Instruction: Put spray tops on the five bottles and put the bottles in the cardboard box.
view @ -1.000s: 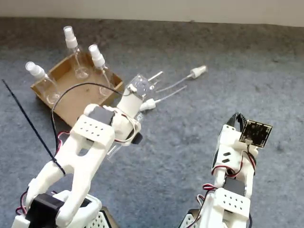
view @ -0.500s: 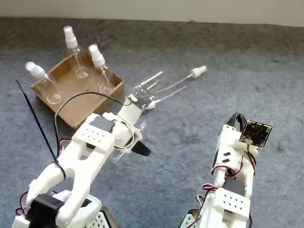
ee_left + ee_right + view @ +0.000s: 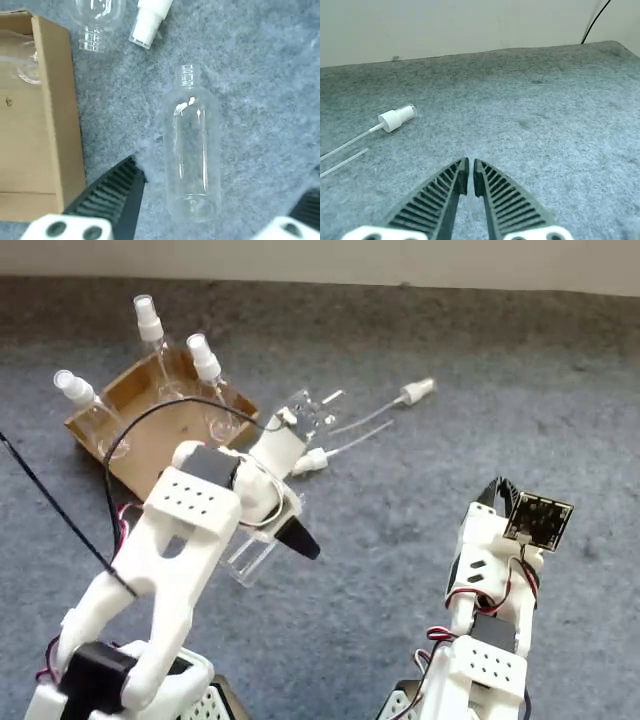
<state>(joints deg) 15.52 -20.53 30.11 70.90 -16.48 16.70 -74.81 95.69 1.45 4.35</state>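
A clear bottle [image 3: 192, 145] without a top lies on the carpet, its neck towards the box end. My left gripper [image 3: 220, 187] hangs open over its base, one black finger [image 3: 117, 192] on either side and not touching it. From above, this bottle [image 3: 248, 558] shows under the left arm. A second uncapped bottle [image 3: 306, 410] lies farther off, with a spray top [image 3: 312, 460] beside it. Another spray top [image 3: 416, 392] lies to the right. The cardboard box [image 3: 150, 445] holds three capped bottles [image 3: 205, 380]. My right gripper [image 3: 469, 175] is shut, low over bare carpet.
The box wall [image 3: 55, 115] stands close beside the left gripper's finger. The nearer spray top's dip tube [image 3: 342, 163] lies near the far spray top [image 3: 397, 118]. A black cable [image 3: 60, 500] hangs by the left arm. Grey carpet stretches free on the right.
My left gripper has opened wider and shifted a little over the lying bottle. The right arm has kept still.
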